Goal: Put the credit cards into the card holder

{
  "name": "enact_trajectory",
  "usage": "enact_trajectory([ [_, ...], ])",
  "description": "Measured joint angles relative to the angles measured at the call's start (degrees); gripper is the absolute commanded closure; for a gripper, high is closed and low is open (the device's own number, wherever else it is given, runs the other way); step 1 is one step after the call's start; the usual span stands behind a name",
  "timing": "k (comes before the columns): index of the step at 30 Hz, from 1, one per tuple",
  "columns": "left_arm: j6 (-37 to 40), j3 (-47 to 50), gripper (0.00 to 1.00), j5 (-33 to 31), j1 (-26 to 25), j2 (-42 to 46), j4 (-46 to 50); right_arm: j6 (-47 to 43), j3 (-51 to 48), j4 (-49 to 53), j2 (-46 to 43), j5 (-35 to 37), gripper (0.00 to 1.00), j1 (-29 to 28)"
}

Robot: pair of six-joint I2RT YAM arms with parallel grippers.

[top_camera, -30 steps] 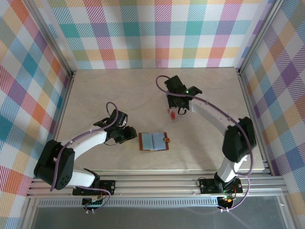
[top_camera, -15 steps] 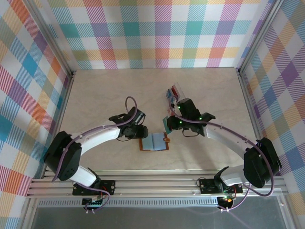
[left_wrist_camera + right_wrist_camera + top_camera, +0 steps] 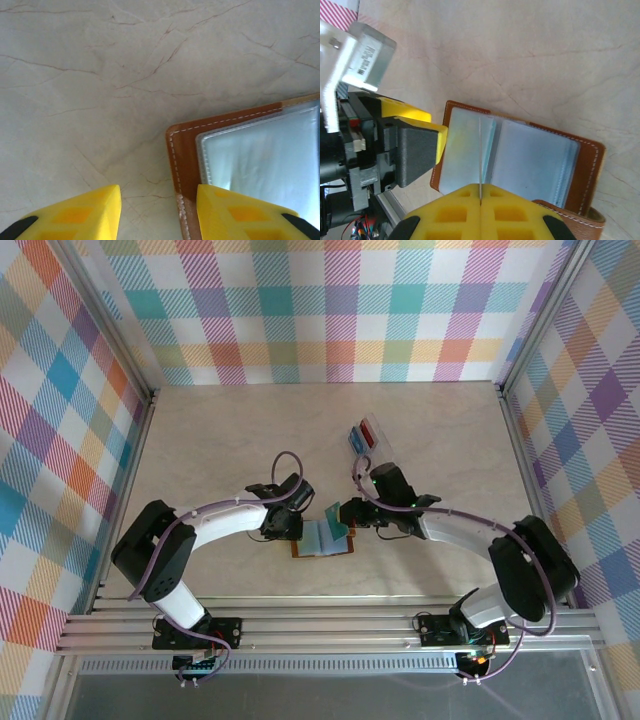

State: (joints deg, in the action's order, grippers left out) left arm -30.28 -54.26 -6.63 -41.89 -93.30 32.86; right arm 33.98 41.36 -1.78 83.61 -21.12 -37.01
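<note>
Tabletop (image 3: 100, 75): left jaws half-open at card holder (image 3: 185, 165); right jaws pinch card (image 3: 335, 512).

A pale beige tabletop (image 3: 220, 430) with a marble pattern takes up the middle of the scene; seen close, thin brown veins cross it. Three walls stand around it: the far wall (image 3: 330, 310), the left wall (image 3: 60, 410) and the right wall (image 3: 590, 410). All are covered in the same pastel plaid of teal, orange, purple, yellow and pink. Silver aluminium posts rise at the far left corner (image 3: 105, 315) and the far right corner (image 3: 548, 312). Slotted aluminium rails (image 3: 330, 625) run along the near edge, with a grey strip (image 3: 330, 685) below them. The light is soft and even, and shadows on the table are faint.
</note>
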Motion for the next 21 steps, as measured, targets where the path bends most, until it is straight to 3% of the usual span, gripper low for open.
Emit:
enact_trajectory([
  [9,-0.3,0.9,0.58,-0.9,0.0,-0.7,0.0,1.7,-0.2,-3.9,7.5,-4.3,1.00,-1.3],
  [21,-1.0,1.9,0.59,-1.2,0.0,-0.7,-0.4,2.7,-0.2,-4.3,9.9,-5.8,1.00,-1.3],
])
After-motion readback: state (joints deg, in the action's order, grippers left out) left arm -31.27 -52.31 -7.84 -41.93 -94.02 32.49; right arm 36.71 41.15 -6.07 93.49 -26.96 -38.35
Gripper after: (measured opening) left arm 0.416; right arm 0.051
